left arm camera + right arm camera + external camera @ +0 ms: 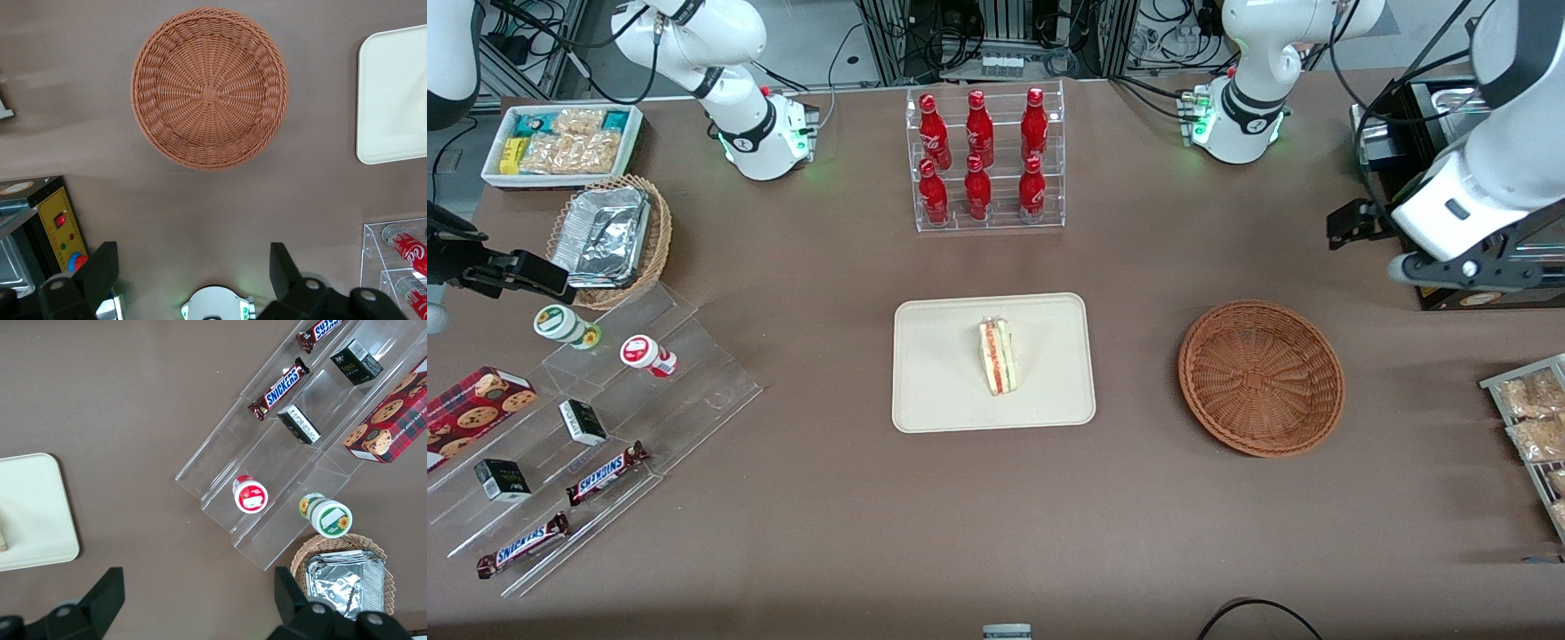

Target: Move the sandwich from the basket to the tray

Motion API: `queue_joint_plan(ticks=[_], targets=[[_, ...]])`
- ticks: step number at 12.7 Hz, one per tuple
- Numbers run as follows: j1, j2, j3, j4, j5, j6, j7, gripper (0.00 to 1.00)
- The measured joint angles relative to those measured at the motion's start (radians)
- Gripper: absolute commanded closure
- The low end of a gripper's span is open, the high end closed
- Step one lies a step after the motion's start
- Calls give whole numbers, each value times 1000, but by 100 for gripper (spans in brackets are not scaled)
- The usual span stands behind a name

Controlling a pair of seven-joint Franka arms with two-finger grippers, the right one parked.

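The sandwich (997,356), a pale bread wedge with red and green filling, lies on the cream-beige tray (934,373) at the table's middle. The reddish-brown wicker basket (1261,378) is empty and sits beside the tray, toward the working arm's end. My left gripper (1352,227) hangs above the table, farther from the front camera than the basket. It is open and empty. In the left wrist view its gripper (193,263) is spread wide above bare tabletop, with the empty basket (210,87) and a corner of the tray (390,100) in sight.
A clear rack of red cola bottles (984,160) stands farther back than the tray. A tan basket with foil (609,240), a white snack box (565,142) and a stepped acrylic stand (605,427) lie toward the parked arm's end. A black device (57,227) sits near my gripper.
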Motion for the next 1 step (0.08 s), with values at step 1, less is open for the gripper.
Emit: queue_joint_plan(ticks=[1], targets=[[0, -10, 0, 0, 0, -2, 0, 0]])
